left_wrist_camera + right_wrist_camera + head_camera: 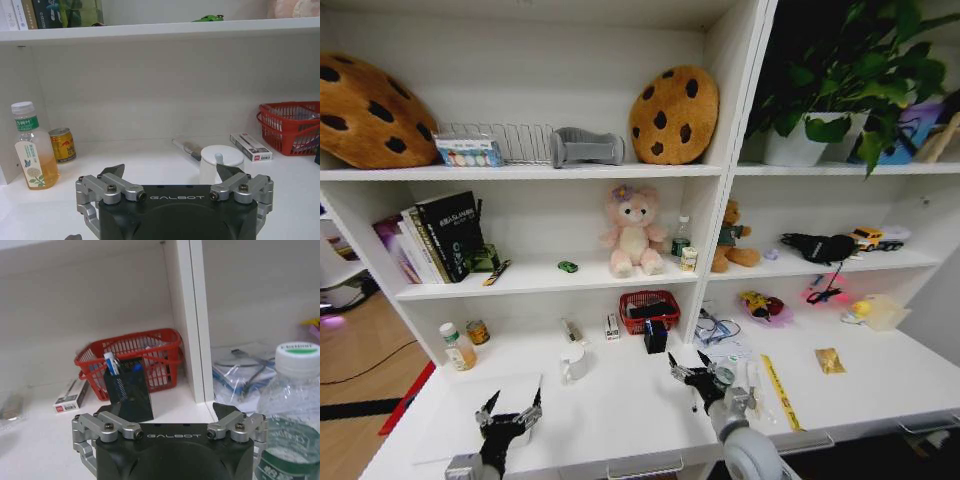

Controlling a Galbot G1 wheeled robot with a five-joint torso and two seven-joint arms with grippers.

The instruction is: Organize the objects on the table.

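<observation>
The white table (620,410) carries scattered objects. My left gripper (510,405) hovers open at the front left, over a flat white board (460,420); in the left wrist view the left gripper (170,171) faces a white mug (220,162) and a pen (185,147). Near the desk's middle my right gripper (690,365) is open and empty, and in the right wrist view the right gripper (162,412) has a clear water bottle (292,405) just beside one finger. A black pen holder (127,392) with a blue pen (111,362) stands ahead. The gold foil packet (830,360) lies right. A green toy car (567,266) is on the shelf.
A tea bottle (30,150) and a can (62,145) stand at the back left. A red basket (649,310), a small box (250,146), bagged cables (715,328) and a yellow strip (780,392) lie around. Shelf uprights and plush toys (633,232) rise behind.
</observation>
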